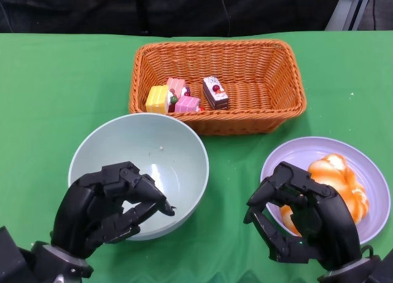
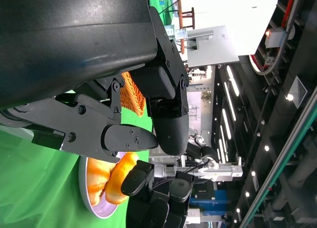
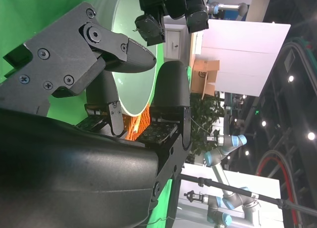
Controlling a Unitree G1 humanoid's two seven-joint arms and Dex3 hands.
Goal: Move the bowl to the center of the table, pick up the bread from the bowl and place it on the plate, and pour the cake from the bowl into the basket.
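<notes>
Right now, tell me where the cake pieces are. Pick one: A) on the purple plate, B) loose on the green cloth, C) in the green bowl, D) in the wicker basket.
D: in the head view the cake pieces lie inside the wicker basket, while the green bowl holds none and the purple plate carries only the bread.
</notes>
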